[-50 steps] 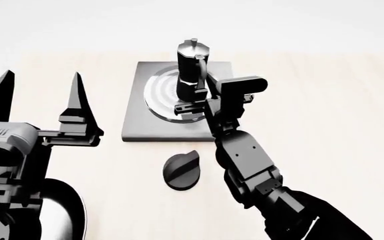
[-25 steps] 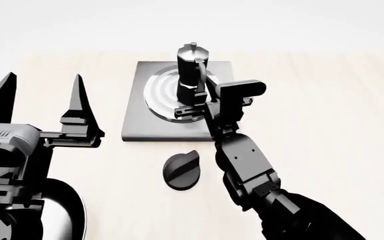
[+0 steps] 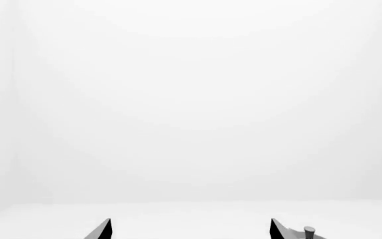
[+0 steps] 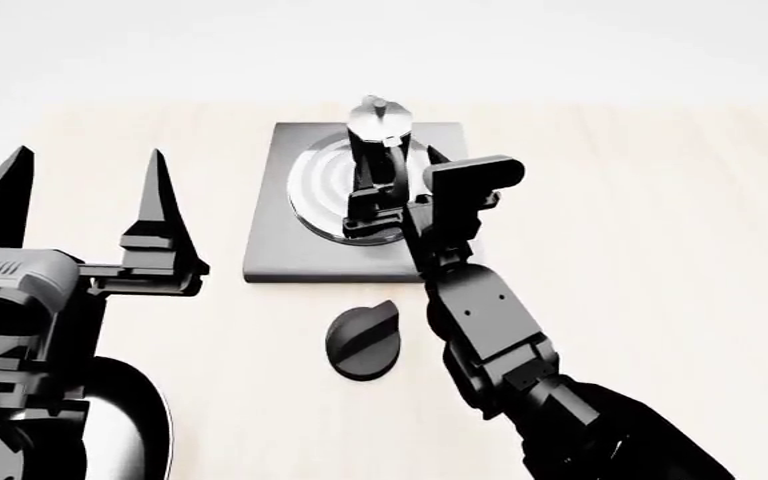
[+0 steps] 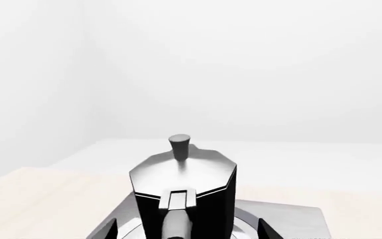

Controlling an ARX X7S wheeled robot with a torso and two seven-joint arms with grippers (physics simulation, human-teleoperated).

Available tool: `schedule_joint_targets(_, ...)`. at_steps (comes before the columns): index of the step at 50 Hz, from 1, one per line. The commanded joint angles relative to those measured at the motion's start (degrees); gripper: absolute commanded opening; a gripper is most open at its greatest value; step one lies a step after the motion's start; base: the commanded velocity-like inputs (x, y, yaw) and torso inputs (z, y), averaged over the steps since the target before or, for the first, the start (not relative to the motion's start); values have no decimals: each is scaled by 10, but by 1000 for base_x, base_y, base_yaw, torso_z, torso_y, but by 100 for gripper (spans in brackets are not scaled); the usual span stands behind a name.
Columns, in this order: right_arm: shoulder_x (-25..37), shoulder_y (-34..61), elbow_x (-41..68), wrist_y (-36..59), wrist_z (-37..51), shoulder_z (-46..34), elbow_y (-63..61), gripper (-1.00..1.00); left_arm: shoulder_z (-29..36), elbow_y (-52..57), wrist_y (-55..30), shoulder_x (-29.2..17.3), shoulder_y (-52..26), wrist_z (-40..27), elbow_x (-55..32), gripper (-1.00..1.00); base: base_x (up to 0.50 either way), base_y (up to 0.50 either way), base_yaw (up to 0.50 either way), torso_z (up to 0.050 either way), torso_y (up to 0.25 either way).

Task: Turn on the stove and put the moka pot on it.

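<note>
The black moka pot (image 4: 376,150) with its silver lid (image 5: 181,172) is upright over the round burner (image 4: 320,190) of the grey stove (image 4: 277,250). My right gripper (image 4: 381,205) reaches around its lower body from the handle side and hides its base. In the right wrist view this gripper (image 5: 187,231) is open, and each fingertip (image 5: 108,230) stands a little clear of the pot's sides. The round black knob (image 4: 364,340) lies in front of the stove. At the left my left gripper (image 4: 84,200) is raised and open with nothing in it (image 3: 189,231).
A black frying pan (image 4: 137,420) shows at the lower left under my left arm. The light wooden table (image 4: 624,250) stretches to the right of the stove. My right forearm (image 4: 491,340) lies just right of the knob.
The moka pot and my right gripper have shifted slightly left and lower over the burner, and the pot's silver lid now shows more from above. The left arm has barely moved.
</note>
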Motion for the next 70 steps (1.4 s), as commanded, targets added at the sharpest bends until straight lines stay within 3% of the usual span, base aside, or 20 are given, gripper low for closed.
schedule_joint_targets(1,5,0,1,7,5,-5,-15,100,1,0,0,1,1,0,1,100,0,0,0,0,0)
schedule_joint_targets(24,71,2,-8,15,72,-8,-162,100,0,2,-9,-1,-8,-5,2,100,0,0,0,0,0)
schedule_joint_targets(49,191,52,-2,46,170,22,-365,100,-10,69,-95,-43,-91,-47,25,100,0,0,0,0,0)
schedule_joint_targets(57,234,67,-51,59,244,22,-418,100,-10,85,-104,-50,-105,-53,43,100,0,0,0,0,0)
schedule_joint_targets(66,317,85,-175,109,410,19,-547,100,5,110,-117,-59,-120,-54,85,100,0,0,0,0,0)
schedule_joint_targets(70,356,92,-181,126,439,27,-617,100,19,123,-133,-62,-131,-53,106,100,0,0,0,0,0)
